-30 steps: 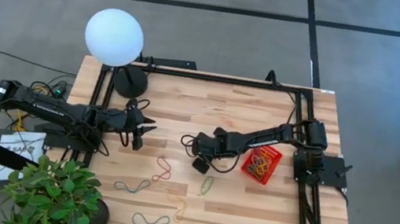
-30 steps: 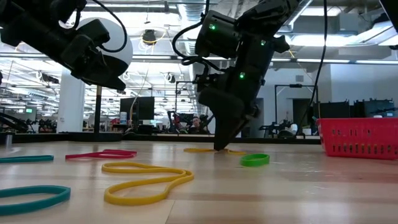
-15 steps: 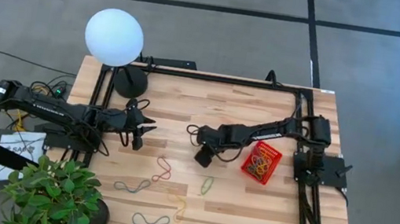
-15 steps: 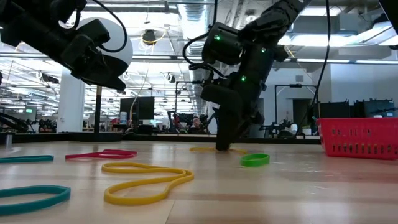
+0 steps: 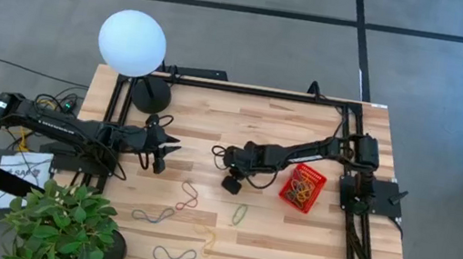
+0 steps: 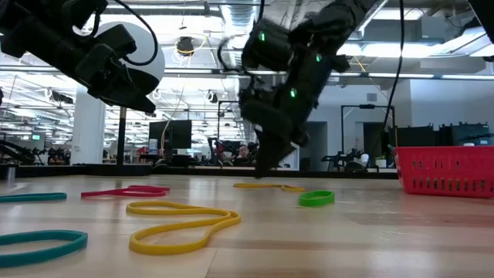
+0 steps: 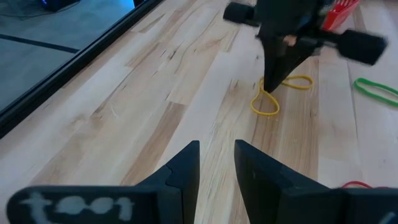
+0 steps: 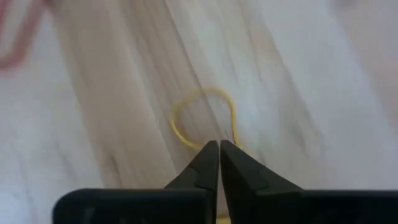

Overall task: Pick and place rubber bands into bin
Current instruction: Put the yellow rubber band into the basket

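My right gripper stands mid-table, pointing down, shut just above a thin yellow rubber band whose loop shows past its fingertips in the right wrist view. The red square bin sits just right of it with several bands inside. Loose bands lie flat nearer the near edge: a red one, a green one, a teal one, another yellow and another teal. My left gripper hovers open over the table's left half, touching nothing. My right gripper holds nothing, its fingertips just above the yellow band at the narrow waist between its two loops. The fingers come from above, slanting down. Both loops still lie on the wood, slack.
A lamp with a black round base and a white globe stands at the far left corner. A potted plant overhangs the near left corner. Bare wood lies between the two grippers and along the far edge.
My right gripper has shifted a little toward the table's left, tipped to a steeper slant, and risen slightly off the wood. The yellow band has stayed about where it was.
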